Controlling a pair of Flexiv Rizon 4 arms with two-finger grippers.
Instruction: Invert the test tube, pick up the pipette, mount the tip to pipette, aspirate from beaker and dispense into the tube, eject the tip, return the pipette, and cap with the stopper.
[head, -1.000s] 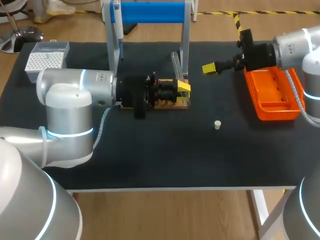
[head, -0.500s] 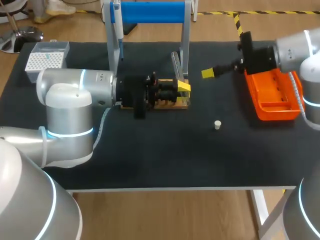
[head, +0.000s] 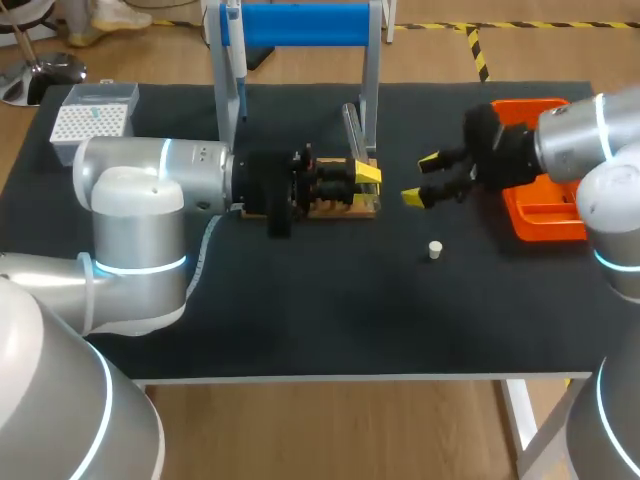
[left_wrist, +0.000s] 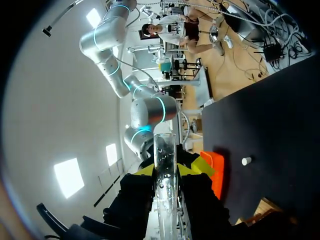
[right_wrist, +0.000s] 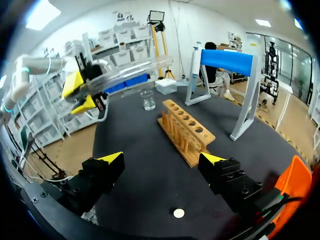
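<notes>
My left gripper (head: 362, 178) hovers over the wooden rack (head: 335, 205), shut on a clear test tube (head: 350, 125) that sticks out past its yellow tips. In the left wrist view the test tube (left_wrist: 165, 160) stands between the fingers (left_wrist: 146, 170). Seen from the right wrist, the left gripper (right_wrist: 80, 92) holds the test tube (right_wrist: 130, 70) almost level above the table. My right gripper (head: 425, 180) is open and empty, right of the rack and just beyond the white stopper (head: 435, 249). The right gripper (right_wrist: 162, 160) faces the rack (right_wrist: 185, 130) and beaker (right_wrist: 147, 100).
An orange tray (head: 545, 215) lies at the right behind my right arm. The blue pipette stand (head: 300, 25) rises behind the rack, with the pipette (right_wrist: 196, 60) hanging on it. A white tip box (head: 93, 120) sits far left. The stopper (right_wrist: 178, 213) lies under the right gripper.
My right arm has swung from the orange tray's far end toward the table's middle, its open gripper ending near the stopper. The left arm and tube have not moved.
</notes>
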